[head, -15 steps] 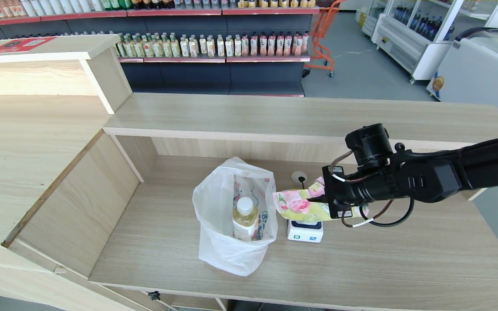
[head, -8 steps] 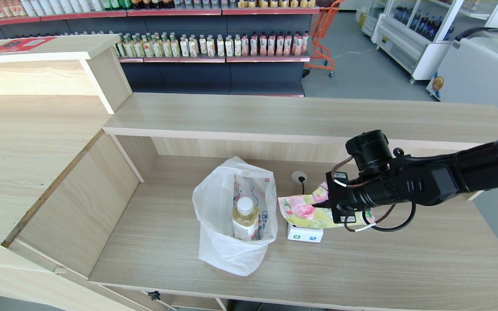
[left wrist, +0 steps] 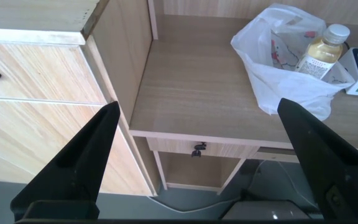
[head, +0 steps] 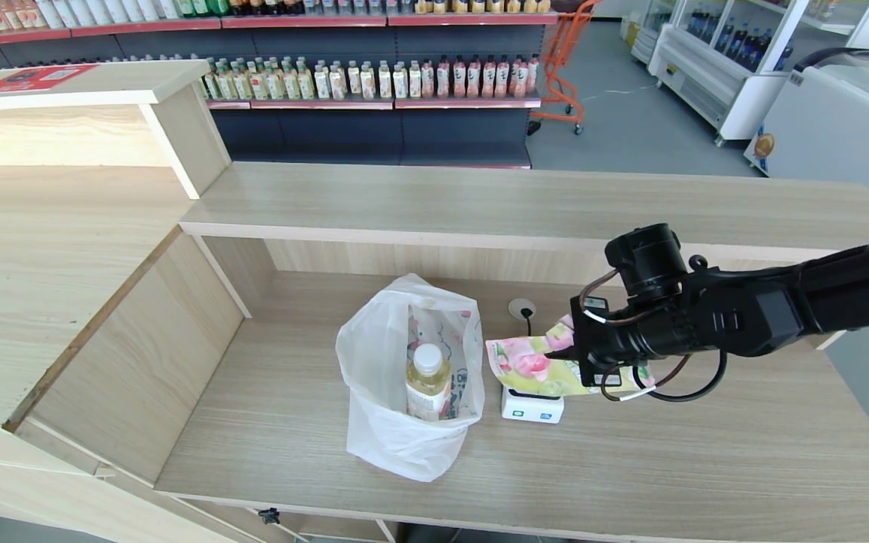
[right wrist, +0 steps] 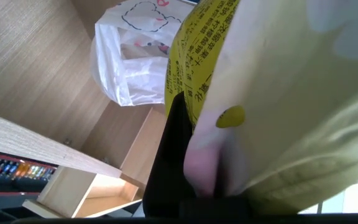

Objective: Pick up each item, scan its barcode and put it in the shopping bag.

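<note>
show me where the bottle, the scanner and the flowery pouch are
bottle (head: pixel 427 394), head view, on its yellow body below the white cap
scanner (head: pixel 531 408), head view, on its white front face
pouch (head: pixel 526 363), head view, on the pink flower print

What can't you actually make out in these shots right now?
- Top of the scanner: head view, covered by the packet.
- Barcode on the packet: head view, underside faces away; right wrist view, cut off by the edges.
- Base of the bottle: head view, hidden by the bag.
</note>
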`<state>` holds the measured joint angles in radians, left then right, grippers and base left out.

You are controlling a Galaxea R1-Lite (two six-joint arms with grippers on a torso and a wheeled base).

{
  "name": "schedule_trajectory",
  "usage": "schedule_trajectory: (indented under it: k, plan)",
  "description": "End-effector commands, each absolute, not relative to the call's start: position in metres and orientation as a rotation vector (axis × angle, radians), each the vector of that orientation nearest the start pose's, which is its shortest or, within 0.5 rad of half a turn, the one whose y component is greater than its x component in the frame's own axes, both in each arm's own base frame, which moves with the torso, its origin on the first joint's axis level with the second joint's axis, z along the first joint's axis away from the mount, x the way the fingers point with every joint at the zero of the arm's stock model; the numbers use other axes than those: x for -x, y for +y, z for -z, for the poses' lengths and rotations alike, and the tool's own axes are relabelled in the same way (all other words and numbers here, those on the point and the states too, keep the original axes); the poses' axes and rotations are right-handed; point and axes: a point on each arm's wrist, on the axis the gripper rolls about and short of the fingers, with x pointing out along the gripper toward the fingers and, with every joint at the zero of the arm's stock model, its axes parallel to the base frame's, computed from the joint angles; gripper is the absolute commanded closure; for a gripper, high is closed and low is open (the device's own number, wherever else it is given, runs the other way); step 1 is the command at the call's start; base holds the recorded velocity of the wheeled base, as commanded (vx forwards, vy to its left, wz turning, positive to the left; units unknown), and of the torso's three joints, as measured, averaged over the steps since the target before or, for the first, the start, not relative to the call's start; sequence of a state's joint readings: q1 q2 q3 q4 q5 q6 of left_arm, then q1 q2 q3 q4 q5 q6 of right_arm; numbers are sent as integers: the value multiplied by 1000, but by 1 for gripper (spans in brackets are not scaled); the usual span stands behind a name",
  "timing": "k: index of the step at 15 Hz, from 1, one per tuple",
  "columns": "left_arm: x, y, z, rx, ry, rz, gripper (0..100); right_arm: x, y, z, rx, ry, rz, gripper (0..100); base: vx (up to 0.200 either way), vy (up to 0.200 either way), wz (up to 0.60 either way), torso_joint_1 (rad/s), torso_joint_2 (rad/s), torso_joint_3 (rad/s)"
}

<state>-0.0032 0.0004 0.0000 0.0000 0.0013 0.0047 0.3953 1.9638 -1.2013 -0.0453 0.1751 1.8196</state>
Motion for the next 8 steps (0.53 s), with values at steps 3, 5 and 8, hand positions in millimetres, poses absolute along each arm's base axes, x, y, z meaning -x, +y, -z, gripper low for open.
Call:
schedule_trajectory:
  k: [3,5,8]
  plan:
    - [23,0,-75,-5,0,3,0,-338,146,-147,-1604,982,259,100,0,0,0,0,0,0]
    - [23,0,-75,-5,0,2,0,-324,142,-163,-1566,955,212,100,0,0,0,0,0,0]
    - [23,0,-75,-5,0,2,0,-256,110,-198,-960,793,-83,100,0,0,0,0,0,0]
